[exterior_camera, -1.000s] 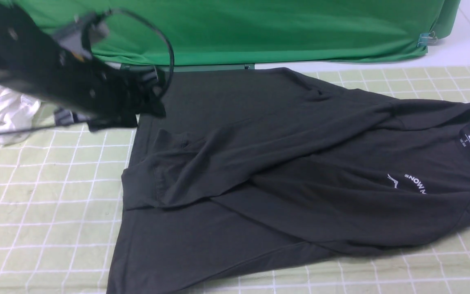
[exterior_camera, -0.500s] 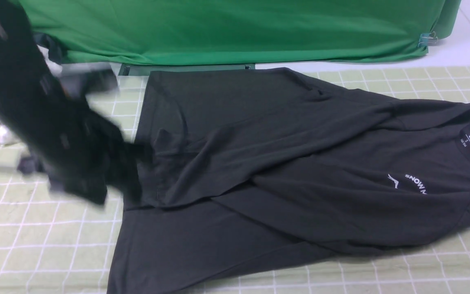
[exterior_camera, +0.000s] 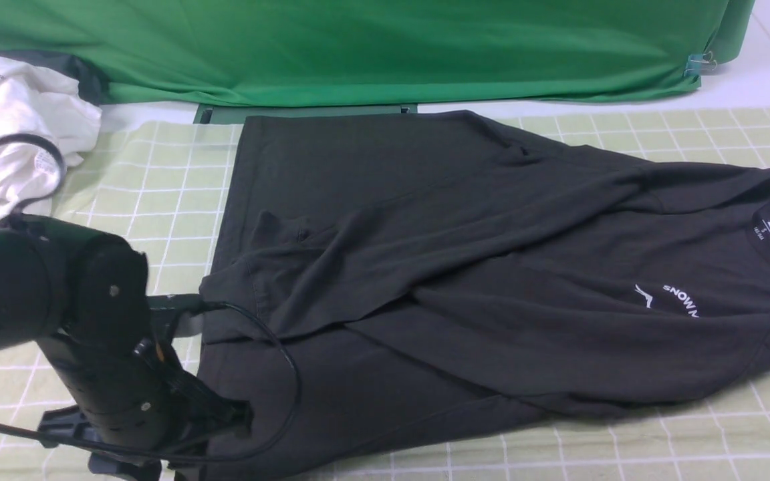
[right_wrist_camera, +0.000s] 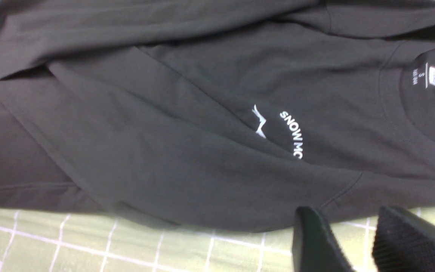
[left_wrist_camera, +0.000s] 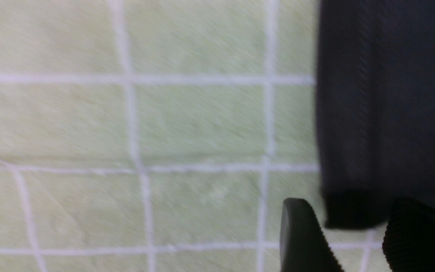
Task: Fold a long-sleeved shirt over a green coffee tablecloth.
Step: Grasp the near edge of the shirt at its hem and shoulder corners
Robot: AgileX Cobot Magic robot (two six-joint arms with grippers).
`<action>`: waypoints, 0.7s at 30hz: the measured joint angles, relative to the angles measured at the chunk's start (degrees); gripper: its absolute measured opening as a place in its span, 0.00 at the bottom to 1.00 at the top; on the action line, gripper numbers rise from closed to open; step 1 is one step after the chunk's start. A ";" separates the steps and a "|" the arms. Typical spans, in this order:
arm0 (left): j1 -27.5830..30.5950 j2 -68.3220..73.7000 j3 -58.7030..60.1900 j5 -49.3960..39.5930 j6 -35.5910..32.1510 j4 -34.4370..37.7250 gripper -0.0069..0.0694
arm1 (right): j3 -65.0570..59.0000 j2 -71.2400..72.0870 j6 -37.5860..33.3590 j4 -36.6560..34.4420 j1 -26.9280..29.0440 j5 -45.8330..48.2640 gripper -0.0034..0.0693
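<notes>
While one long-sleeved shirt (exterior_camera: 425,267) drapes one green tablecloth (exterior_camera: 158,187), left gripper (left_wrist_camera: 351,211) and right gripper (right_wrist_camera: 347,219) hang half-open, empty.

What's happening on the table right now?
The long-sleeved shirt lies spread on the green coffee tablecloth, sleeves folded across its body. The left gripper sits low at the shirt's hem corner, jaws apart, nothing pinched yet. The right gripper hovers open at the shirt's edge by the chest print, holding nothing.

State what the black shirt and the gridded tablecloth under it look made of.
The long-sleeved shirt: probably a soft cotton-like knit, matte; it lies in loose folds without shine. The green coffee tablecloth: seemingly woven cloth, matte; faint creases and a fuzzy texture show.
</notes>
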State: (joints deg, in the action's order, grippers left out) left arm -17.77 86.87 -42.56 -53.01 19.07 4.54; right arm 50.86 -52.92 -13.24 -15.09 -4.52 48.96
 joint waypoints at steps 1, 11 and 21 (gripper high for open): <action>0.58 0.00 0.00 0.44 -1.10 0.32 0.49 | 0.00 0.00 -0.07 0.00 0.00 -0.05 0.37; 1.16 0.97 2.46 5.02 -4.61 5.96 0.49 | -2.54 0.00 -0.55 0.00 0.00 -0.97 0.37; 1.26 3.39 3.19 5.07 -7.17 7.17 0.46 | -4.98 0.00 -0.55 0.00 0.00 -1.09 0.37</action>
State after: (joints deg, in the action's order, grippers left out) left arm -16.50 90.26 -39.37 -47.94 11.90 11.71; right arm 45.88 -52.92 -13.79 -15.09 -4.52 47.87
